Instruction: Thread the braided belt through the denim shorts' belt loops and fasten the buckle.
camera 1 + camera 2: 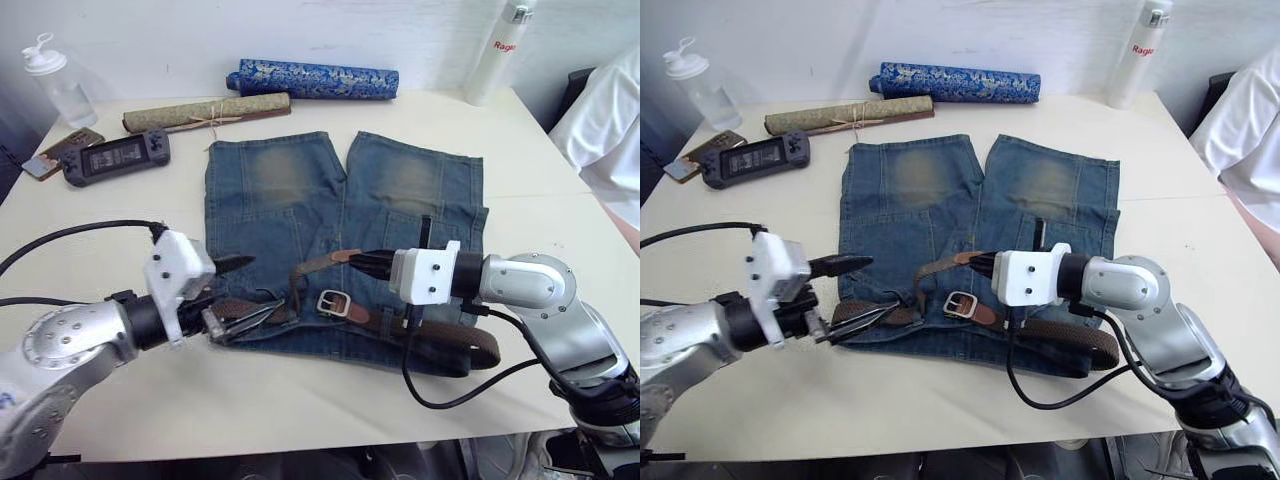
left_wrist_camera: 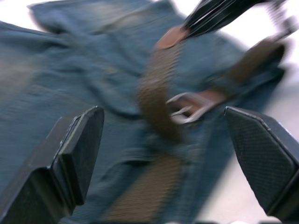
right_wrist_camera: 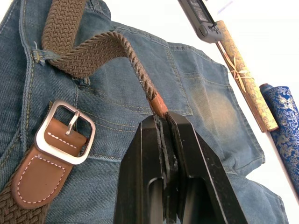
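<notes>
One table [image 1: 300, 400], white-topped, is carrying everything listed here.

One pair of denim shorts [image 1: 300, 210] is lying flat at the table's middle, legs pointing away from the robot, waistband toward it, a faded patch showing on each leg.

One braided belt [image 1: 440, 345], dark brown, is running along the waistband; its tan tip end is rising off the denim in a loop.

One blue patterned roll [image 1: 315, 80] is lying at the far edge, and one olive rolled mat [image 1: 205, 112], tied with string, is lying just in front of it.

Two bottles are standing at the far corners: a white bottle [image 1: 500, 45] on the right and a clear bottle [image 1: 60, 85] on the left.

One handheld game console [image 1: 115, 158] is resting at the far left, with one phone [image 1: 62, 152] just beside it.

Two grippers are working over the waistband. The right gripper [image 3: 161, 122] is clenching the belt's tan tip between its closed fingers, holding it above the shorts. The left gripper [image 1: 232, 292] is hanging released, fingers [image 2: 79, 144] spread wide, at the waistband's left end.

One buckle [image 1: 335, 303], silver, is lying on the denim between the two grippers.

A person's white sleeve [image 1: 605, 130] is showing at the right edge.
</notes>
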`<state>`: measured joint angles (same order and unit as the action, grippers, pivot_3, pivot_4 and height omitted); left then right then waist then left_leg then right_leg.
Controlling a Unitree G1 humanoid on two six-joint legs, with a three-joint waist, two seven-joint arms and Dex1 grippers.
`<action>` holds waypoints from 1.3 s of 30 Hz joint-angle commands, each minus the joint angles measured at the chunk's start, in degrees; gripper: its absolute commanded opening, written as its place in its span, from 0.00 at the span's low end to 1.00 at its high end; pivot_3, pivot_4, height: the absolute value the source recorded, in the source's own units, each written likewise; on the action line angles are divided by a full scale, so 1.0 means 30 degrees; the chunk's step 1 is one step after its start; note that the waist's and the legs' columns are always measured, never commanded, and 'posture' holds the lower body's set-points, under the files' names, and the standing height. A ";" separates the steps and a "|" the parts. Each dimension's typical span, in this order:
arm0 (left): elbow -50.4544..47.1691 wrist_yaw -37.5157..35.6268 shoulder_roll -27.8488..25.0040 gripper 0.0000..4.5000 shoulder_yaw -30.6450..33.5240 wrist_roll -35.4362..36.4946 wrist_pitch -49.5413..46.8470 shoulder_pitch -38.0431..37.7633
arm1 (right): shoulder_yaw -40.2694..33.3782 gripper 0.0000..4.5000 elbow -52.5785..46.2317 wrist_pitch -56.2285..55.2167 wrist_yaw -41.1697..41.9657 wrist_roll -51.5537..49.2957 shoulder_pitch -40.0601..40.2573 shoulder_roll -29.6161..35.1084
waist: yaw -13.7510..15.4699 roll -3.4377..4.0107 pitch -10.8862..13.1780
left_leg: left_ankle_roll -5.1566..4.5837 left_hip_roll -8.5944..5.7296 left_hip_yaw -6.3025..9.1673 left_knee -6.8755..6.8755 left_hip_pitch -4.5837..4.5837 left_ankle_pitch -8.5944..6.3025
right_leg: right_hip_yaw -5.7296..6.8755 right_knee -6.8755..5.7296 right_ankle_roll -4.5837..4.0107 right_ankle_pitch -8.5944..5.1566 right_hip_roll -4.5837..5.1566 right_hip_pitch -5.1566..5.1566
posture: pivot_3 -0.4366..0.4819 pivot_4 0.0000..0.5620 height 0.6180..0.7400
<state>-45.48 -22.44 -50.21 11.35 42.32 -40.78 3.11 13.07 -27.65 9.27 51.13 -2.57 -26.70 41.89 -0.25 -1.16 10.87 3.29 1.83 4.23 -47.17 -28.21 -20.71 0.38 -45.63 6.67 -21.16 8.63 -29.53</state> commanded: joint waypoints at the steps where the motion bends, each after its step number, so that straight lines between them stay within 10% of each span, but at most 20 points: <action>1: -0.0367 0.1300 0.0793 0.99 -0.1635 -0.2796 0.0860 0.0917 | 0.0085 0.00 -0.0557 -0.0196 -0.0208 0.0399 -0.0579 -0.0424 | 0.0005 -0.0012 0.0007 | 0.0000 0.0000 0.0001 0.0000 -0.0001 0.0000 | 0.0000 -0.0007 0.0002 0.0000 -0.0001 -0.0003 | 0.48 0.27 0.22; 13: -0.0326 0.1733 0.2163 0.99 -0.3482 -0.5373 -0.0019 0.1787 | 0.0379 0.00 -0.0924 0.0097 -0.0235 0.0968 -0.0665 -0.1014 | 0.0032 -0.0022 0.0013 | 0.0000 0.0000 0.0001 0.0002 -0.0001 0.0000 | 0.0001 0.0000 0.0303 0.0157 0.0000 -0.0007 | 0.48 0.27 0.22; 24: -0.0051 0.1402 0.3405 0.02 -0.3898 -0.6000 -0.0288 0.2485 | 0.0279 0.00 -0.1204 0.0497 -0.0386 0.1053 -0.0549 -0.1157 | 0.0015 -0.0023 0.0013 | 0.0000 0.0000 0.0001 0.0002 -0.0002 0.0000 | 0.0001 -0.0001 0.0325 0.0169 0.0000 -0.0008 | 0.48 0.27 0.22; 39: 0.0414 0.1358 0.4904 0.00 -0.3407 -0.6101 -0.0504 0.2035 | -0.0374 0.07 -0.1991 0.1997 -0.1095 -0.0018 -0.0221 -0.1801 | 0.0030 -0.0022 0.0013 | 0.0000 0.0000 0.0002 0.0002 -0.0003 0.0001 | 0.0001 -0.0001 0.0337 0.0176 0.0000 -0.0008 | 0.48 0.27 0.22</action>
<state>-43.84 -18.54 -36.42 -0.46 24.17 -42.76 9.52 13.69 -30.20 15.04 48.76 -0.82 -27.38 37.34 -0.16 -1.23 10.91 3.29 1.83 4.24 -47.17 -28.22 -20.71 0.38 -45.63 7.68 -20.63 8.63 -29.55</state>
